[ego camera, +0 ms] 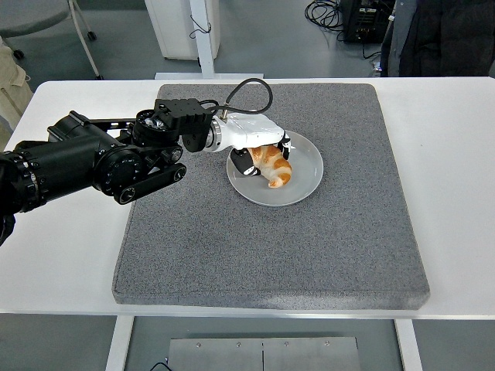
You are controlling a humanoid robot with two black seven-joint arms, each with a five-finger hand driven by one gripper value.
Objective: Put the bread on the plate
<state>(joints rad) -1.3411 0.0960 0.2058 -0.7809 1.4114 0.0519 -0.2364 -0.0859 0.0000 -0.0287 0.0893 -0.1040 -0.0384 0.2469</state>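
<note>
The bread (272,165), a golden croissant, rests low over the middle of the grey-white plate (306,174), which lies on the grey mat. My left hand (265,158), white with black fingertips, reaches in from the left and stays shut on the croissant from above. The hand's palm hides the croissant's upper end. Whether the bread touches the plate's surface I cannot tell. The right arm is out of view.
A grey foam mat (325,247) covers most of the white table (456,154). My left arm's black forearm (100,158) crosses the mat's left edge. A dark jacket hangs past the table's far right corner.
</note>
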